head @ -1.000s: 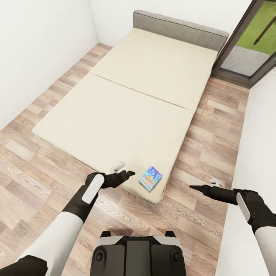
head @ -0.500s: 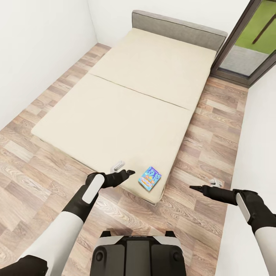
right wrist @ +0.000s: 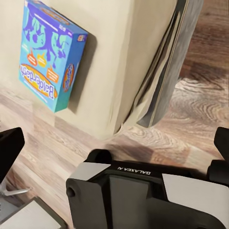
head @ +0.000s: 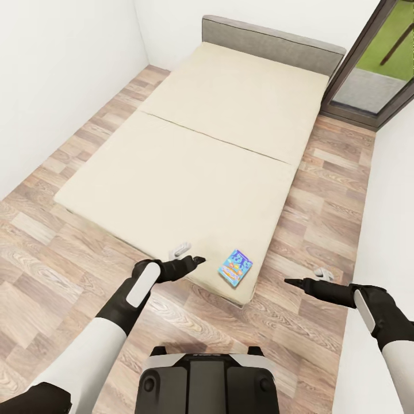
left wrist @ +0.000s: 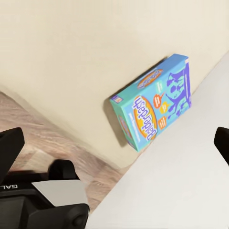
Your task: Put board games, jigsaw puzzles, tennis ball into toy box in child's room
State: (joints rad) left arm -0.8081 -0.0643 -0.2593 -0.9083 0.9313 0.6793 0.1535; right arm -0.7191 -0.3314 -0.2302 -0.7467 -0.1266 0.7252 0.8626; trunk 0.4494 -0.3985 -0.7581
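Note:
A small blue board game (head: pixel 235 268) lies flat on the bed (head: pixel 201 144), close to the beige mattress's near right corner. My left gripper (head: pixel 198 260) hovers open at the bed's near edge, a short way left of the box and apart from it. Over the floor to the right of the bed corner, my right gripper (head: pixel 287 281) is open too. The left wrist view looks at the blue box (left wrist: pixel 155 102) on the mattress (left wrist: pixel 71 47). The right wrist view has the same box (right wrist: pixel 47 62) beside the mattress corner (right wrist: pixel 114 47). Both grippers are empty.
A grey headboard (head: pixel 270 43) closes the bed's far end. White walls stand at left and right, and a dark-framed glass door (head: pixel 374 75) at the back right. Wood floor (head: pixel 69 270) surrounds the bed. My base (head: pixel 204 379) sits just before the bed's corner.
The whole picture has shifted a little to the right, so the camera has moved. Both arms keep the same pose, and the blue box lies where it was on the bed.

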